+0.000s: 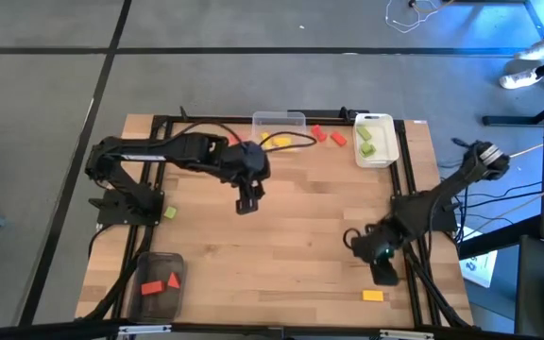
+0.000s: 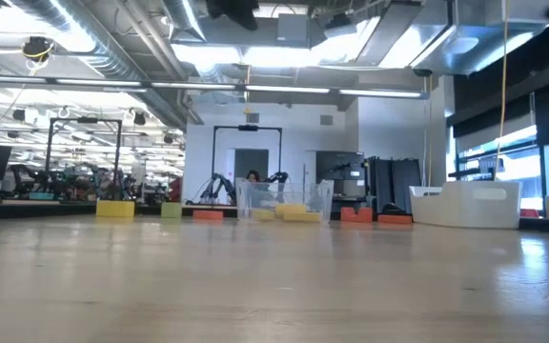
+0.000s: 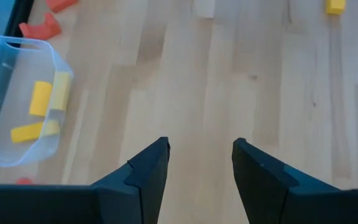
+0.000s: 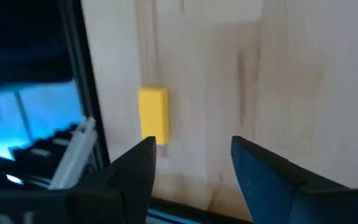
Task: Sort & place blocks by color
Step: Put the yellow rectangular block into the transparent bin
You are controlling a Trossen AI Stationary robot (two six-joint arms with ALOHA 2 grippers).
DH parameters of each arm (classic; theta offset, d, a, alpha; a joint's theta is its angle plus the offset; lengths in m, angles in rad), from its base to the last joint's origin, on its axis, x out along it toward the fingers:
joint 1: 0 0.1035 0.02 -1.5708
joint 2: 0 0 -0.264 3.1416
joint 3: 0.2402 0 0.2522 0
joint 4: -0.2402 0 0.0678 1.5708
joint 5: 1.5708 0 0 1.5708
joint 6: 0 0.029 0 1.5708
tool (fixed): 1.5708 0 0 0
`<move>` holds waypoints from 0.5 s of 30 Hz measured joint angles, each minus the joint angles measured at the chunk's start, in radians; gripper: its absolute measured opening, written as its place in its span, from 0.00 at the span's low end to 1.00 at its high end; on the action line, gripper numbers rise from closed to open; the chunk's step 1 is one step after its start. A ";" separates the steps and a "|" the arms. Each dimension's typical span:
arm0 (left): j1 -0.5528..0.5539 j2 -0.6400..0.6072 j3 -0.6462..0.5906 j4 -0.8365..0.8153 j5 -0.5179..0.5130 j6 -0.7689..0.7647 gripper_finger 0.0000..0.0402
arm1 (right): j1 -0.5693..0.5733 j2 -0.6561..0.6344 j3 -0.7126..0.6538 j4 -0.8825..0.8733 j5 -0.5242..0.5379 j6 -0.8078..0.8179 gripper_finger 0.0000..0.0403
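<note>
Our right gripper (image 4: 191, 163), jaws apart and empty, hovers with the yellow block (image 4: 153, 115) just ahead, lining up. Left gripper (image 3: 201, 163) also gapes empty beside the yellow bin (image 3: 17, 112).

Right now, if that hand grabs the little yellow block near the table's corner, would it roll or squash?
Probably neither. The yellow block is a flat-sided bar lying on the table, so it should slide, not roll. It looks rigid and small, likely light. The right hand, open, hovers near it.

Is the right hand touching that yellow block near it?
Apart. The high view shows bare wood between the open right hand and the yellow block.
</note>
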 joint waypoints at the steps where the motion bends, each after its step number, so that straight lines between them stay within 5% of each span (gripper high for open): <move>1: -0.011 -0.003 0.001 -0.001 -0.004 -0.013 0.42 | 0.024 0.021 0.000 0.006 0.000 0.009 0.52; 15: -0.174 -0.013 0.000 -0.069 -0.085 -0.179 0.42 | 0.251 0.275 0.000 0.233 0.066 0.192 0.52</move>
